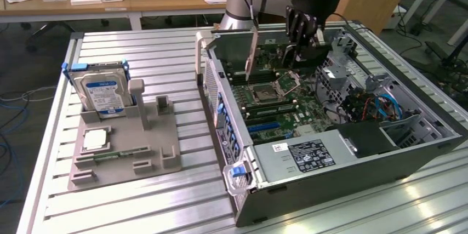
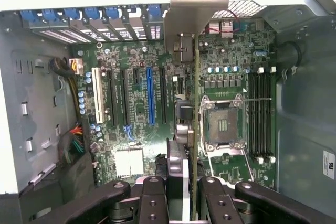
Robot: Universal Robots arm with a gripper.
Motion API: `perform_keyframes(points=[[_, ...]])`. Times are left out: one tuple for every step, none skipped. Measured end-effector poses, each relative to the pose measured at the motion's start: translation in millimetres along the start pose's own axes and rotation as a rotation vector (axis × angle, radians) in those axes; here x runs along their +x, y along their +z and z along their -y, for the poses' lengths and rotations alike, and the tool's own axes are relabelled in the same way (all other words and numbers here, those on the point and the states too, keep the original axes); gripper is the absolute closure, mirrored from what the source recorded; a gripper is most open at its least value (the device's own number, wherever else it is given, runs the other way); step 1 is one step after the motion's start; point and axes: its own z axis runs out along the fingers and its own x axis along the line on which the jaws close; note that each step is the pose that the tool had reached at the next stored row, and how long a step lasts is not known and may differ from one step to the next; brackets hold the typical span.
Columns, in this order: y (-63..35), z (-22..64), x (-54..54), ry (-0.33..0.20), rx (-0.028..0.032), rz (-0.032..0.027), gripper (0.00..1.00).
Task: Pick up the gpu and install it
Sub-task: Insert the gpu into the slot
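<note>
Colour key, as I read it from my station. Tool [image 1: 301,38]: black. Gpu [image 2: 188,14]: olive-green edge, pale silver bracket. Motherboard [image 2: 136,108]: green, with one blue slot [image 2: 151,95] and one white slot [image 2: 97,95]. Hard drive [image 1: 102,94]: silver, with a blue-and-white label. Surface [image 1: 146,53]: silver-grey, ribbed in parallel lines.

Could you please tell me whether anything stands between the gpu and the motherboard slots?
Nothing visible does. The end effector holds the gpu edge-on over the open case, and the expansion slots on the motherboard below look bare.
</note>
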Motion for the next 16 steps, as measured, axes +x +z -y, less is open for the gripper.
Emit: perform_keyframes(points=[[0.5, -1.2, 0.1, 0.000, 0.0000, 0.0000, 0.72], [1.2, -1.8, 0.2, 0.000, 0.0000, 0.0000, 0.72], [2.2, -2.0, 0.2, 0.000, -0.0001, -0.0001, 0.72], [3.5, -2.1, 0.3, 0.000, -0.0003, 0.0000, 0.72], [4.8, -2.2, 0.6, 0.000, -0.0006, 0.0000, 0.72], [6.0, -2.3, 0.8, 0.000, -0.0010, 0.0000, 0.72], [7.3, -2.4, 1.0, 0.000, -0.0014, -0.0001, 0.72], [8.7, -2.5, 1.1, 0.000, -0.0018, -0.0002, 0.72], [10.0, -2.8, 1.2, 0.000, -0.0019, -0.0001, 0.72], [11.2, -3.3, 1.3, 0.000, -0.0020, -0.0001, 0.72], [12.3, -3.8, 1.4, 0.000, -0.0020, -0.0002, 0.72], [13.2, -4.4, 1.5, 0.000, -0.0020, -0.0002, 0.72], [14.1, -4.8, 1.5, 0.000, -0.0020, -0.0002, 0.72], [14.9, -5.1, 1.6, 0.000, -0.0020, -0.0001, 0.72], [15.7, -5.4, 1.6, 0.000, -0.0020, -0.0002, 0.72], [16.6, -5.7, 1.7, 0.000, -0.0020, -0.0002, 0.72]])
